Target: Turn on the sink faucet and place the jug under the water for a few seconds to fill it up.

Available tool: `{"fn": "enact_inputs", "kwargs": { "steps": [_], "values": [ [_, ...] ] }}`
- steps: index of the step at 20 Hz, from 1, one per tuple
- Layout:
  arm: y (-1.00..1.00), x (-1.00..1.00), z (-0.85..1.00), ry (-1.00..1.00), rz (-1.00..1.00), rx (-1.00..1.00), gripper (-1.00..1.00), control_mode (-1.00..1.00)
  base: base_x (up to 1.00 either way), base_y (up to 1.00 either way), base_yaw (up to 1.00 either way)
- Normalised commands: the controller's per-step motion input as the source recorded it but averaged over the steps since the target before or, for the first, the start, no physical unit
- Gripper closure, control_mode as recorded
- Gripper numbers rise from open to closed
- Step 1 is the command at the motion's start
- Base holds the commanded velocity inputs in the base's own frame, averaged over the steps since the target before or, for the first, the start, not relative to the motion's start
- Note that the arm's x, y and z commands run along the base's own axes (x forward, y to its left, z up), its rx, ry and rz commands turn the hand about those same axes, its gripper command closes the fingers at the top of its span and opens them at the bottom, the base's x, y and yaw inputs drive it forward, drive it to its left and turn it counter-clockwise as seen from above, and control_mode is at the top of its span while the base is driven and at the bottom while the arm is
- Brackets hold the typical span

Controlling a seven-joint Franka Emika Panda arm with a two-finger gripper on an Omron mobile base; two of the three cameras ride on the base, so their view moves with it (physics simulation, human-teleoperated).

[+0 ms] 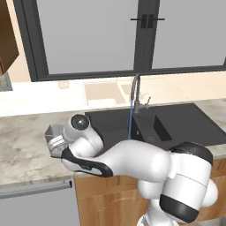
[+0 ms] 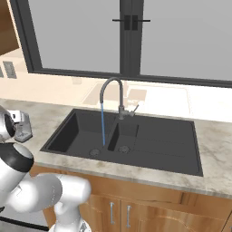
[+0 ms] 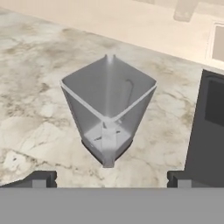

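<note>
Directly below the spread end effector (image 3: pixel 109 178), jug (image 3: pixel 108 120) on counter (image 3: pixel 35 100).

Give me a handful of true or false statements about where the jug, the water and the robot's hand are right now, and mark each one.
1. A thin blue water stream runs from the tall grey gooseneck faucet. True.
2. The small translucent grey squarish jug stands inside the wide matte-black sink. False: it stands upright on the marbled counter, left of the sink.
3. The hand is shut on the jug. False: its fingertips sit wide apart, short of the jug.
4. The stream falls into the sink's left compartment. True.
</note>
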Motion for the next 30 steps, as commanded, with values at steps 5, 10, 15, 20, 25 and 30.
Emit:
{"fn": "enact_inputs", "kwargs": {
  "steps": [5,10,15,20,25,30],
  "values": [
    [0.19,0.23,-0.14,0.03,0.0,0.0,-1.0,-1.0,0.0,0.0,0.0],
    [0.27,0.18,-0.17,0.03,0.0,0.0,-1.0,-1.0,0.0,0.0,0.0],
    [0.07,0.13,-0.11,0.01,0.0,0.0,-1.0,-1.0,0.0,0.0,0.0],
    [0.0,0.04,-0.09,0.0,0.0,0.0,-1.0,-1.0,0.0,0.0,0.0],
    [0.0,0.05,-0.15,0.0,0.0,0.0,-1.0,-1.0,0.0,0.0,0.0],
    [0.0,0.1,-0.17,0.0,0.0,0.0,-1.0,-1.0,0.0,0.0,0.0]
  ]
}}
